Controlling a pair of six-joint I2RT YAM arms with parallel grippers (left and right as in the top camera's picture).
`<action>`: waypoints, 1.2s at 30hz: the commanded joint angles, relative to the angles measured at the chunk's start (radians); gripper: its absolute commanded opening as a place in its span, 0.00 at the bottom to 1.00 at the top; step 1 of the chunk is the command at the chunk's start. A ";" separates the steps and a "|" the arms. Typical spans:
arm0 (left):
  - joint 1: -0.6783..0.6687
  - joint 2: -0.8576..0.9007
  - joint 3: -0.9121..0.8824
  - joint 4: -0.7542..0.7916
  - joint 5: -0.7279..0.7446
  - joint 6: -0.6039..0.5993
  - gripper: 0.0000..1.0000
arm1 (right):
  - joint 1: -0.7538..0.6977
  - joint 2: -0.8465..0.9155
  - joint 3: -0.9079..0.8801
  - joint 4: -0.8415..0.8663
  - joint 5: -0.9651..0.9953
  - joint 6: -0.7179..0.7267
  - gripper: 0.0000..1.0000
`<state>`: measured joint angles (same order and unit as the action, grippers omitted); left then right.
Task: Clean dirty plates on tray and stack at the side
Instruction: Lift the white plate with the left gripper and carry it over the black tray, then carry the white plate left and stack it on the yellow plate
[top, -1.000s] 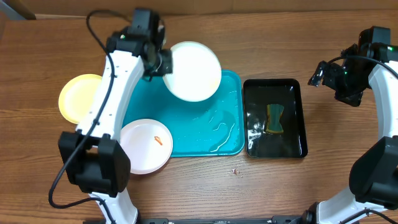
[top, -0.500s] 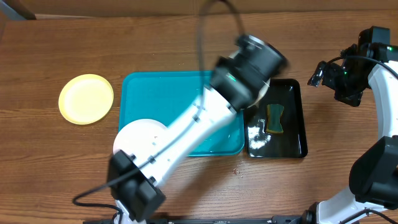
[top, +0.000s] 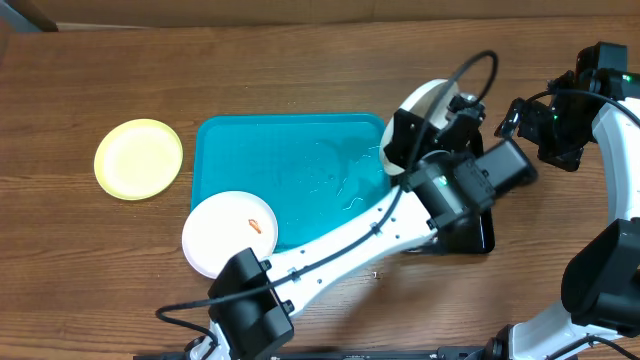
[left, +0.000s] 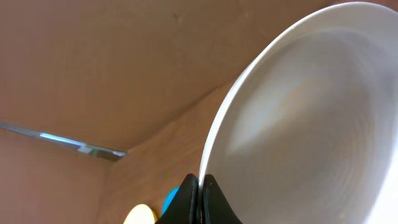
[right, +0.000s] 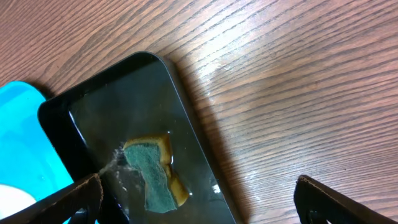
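Note:
My left gripper (left: 200, 184) is shut on the rim of a white plate (left: 311, 124) and holds it tilted in the air. In the overhead view this plate (top: 425, 103) is above the back of the black tray. A second white plate (top: 228, 232) with an orange smear lies over the front left corner of the turquoise tray (top: 290, 160). The pale yellow plate (top: 138, 158) lies on the table left of the tray. My right gripper (right: 199, 205) is open and empty, above the table to the right of the black tray (right: 93, 124); it also shows in the overhead view (top: 515, 118).
The black tray (top: 478, 238) stands right of the turquoise tray, mostly hidden under my left arm. It holds water and a green-and-yellow sponge (right: 152, 173). Water drops lie on the turquoise tray. A small crumb (top: 377, 273) lies on the table in front.
My left arm has swung the held white plate from the back of the turquoise tray rightward to above the black tray. The right arm has not moved.

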<state>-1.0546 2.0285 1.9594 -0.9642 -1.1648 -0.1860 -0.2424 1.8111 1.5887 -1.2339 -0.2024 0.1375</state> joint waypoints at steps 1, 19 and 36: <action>0.084 0.001 0.020 -0.008 0.229 0.005 0.04 | -0.005 -0.003 0.009 0.002 0.000 0.004 1.00; 1.101 -0.039 0.020 -0.392 1.350 -0.151 0.04 | -0.005 -0.003 0.009 0.002 0.000 0.004 1.00; 1.696 -0.039 0.000 -0.439 1.210 -0.151 0.04 | -0.005 -0.003 0.009 0.002 0.000 0.004 1.00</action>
<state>0.6460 2.0274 1.9602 -1.4120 0.0475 -0.3237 -0.2424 1.8111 1.5887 -1.2343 -0.2028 0.1379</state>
